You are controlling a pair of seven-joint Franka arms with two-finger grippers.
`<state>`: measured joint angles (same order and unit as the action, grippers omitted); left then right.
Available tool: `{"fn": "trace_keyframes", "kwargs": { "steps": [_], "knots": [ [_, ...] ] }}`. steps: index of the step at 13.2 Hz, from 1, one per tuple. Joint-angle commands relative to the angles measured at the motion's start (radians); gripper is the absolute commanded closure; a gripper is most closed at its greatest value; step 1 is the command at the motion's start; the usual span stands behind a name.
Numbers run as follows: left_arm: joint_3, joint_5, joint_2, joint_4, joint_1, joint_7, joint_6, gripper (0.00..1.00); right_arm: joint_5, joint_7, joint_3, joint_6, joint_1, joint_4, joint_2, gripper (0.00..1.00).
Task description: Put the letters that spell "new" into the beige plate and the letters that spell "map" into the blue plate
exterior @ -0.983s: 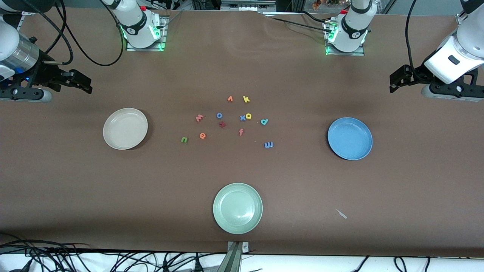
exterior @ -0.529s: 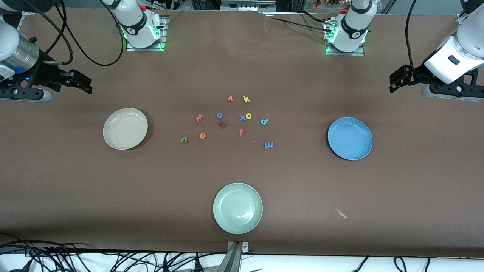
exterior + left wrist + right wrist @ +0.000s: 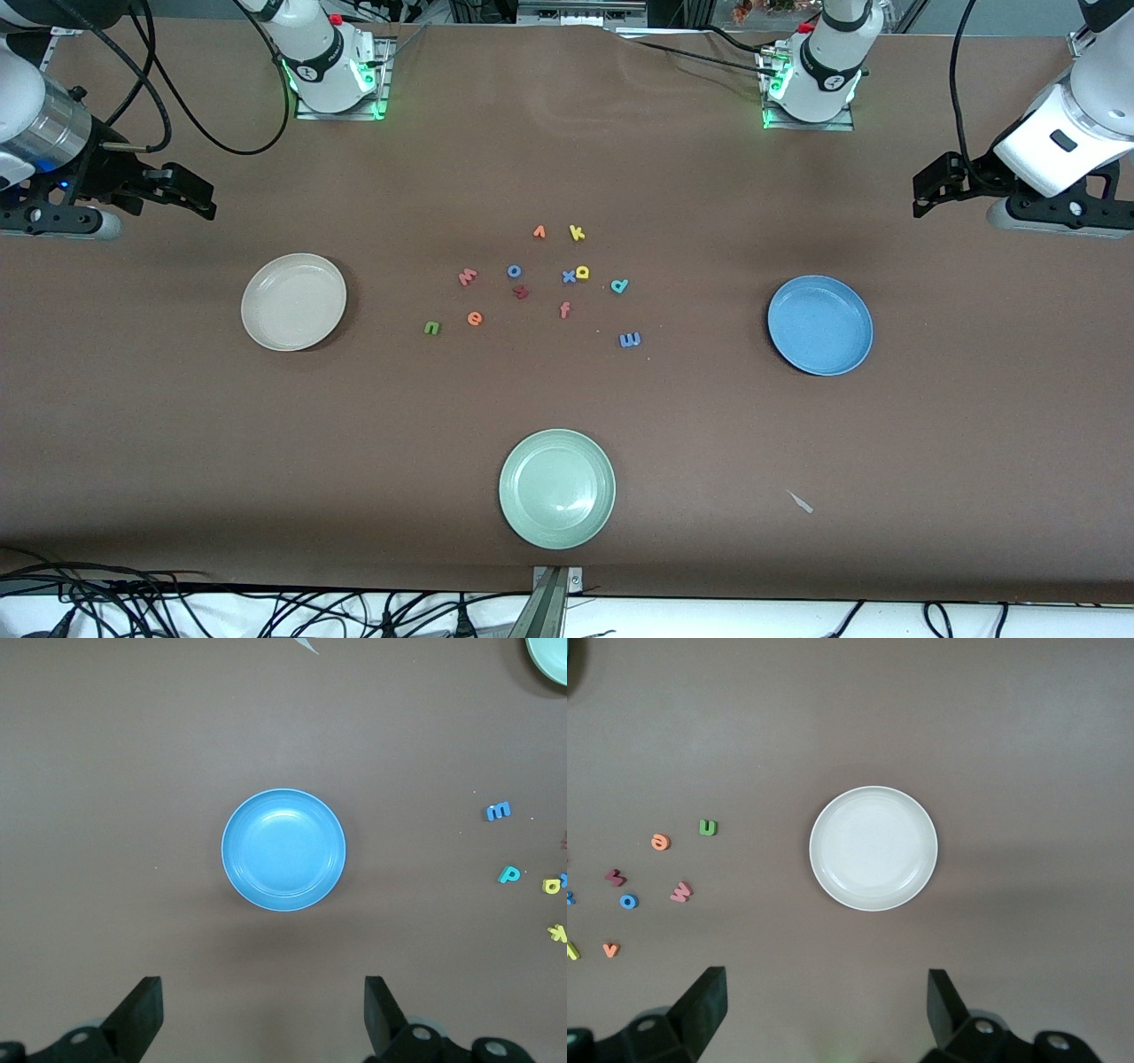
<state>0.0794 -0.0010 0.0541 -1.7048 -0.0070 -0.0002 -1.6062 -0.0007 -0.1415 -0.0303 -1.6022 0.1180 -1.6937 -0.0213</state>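
Zero of six letters placed so far; whole job left, by my read. Tabletop (image 3: pixel 177 425) carries everything. Beige plate (image 3: pixel 293 301) sits toward the right arm's end, nothing in it. Blue plate (image 3: pixel 819 324) sits toward the left arm's end, also w/ nothing in it. Pale green plate (image 3: pixel 556 487) lies nearest the front camera, not part of the job.

Right gripper (image 3: pixel 190 190) hangs over the tabletop near its own end, jaws spread wide, holding nothing; beige plate is centred in its wrist view. Left gripper (image 3: pixel 930 190) likewise hangs near its end, jaws spread wide, holding nothing, blue plate centred in its wrist view. Both arms wait.

Letters lie mid-tabletop, between the two plates. "new": green n (image 3: pixel 431 328), orange e (image 3: pixel 475 318), pinkish-red w (image 3: pixel 468 276), all on the beige plate's side of the cluster. "map": blue m (image 3: pixel 630 339), teal p (image 3: pixel 619 285), yellow a (image 3: pixel 582 272), touching or just beside blue x (image 3: pixel 569 276). Extras to skip: yellow k (image 3: pixel 577 233), blue o (image 3: pixel 515 271), orange-red f (image 3: pixel 564 309), dark red letter (image 3: pixel 521 291).
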Motion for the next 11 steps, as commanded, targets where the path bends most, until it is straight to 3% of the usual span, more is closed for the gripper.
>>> {"fn": "trace_keyframes", "kwargs": {
  "steps": [1,11],
  "knots": [
    [-0.007,-0.013,-0.002,0.008,-0.005,0.009,-0.009,0.0,0.008,-0.007,-0.003,-0.012,0.0,-0.02,-0.019,0.0],
    [-0.01,-0.013,-0.011,0.014,0.016,0.011,-0.003,0.0,0.008,-0.009,-0.002,-0.013,0.0,-0.02,-0.019,0.0]
  ]
}}
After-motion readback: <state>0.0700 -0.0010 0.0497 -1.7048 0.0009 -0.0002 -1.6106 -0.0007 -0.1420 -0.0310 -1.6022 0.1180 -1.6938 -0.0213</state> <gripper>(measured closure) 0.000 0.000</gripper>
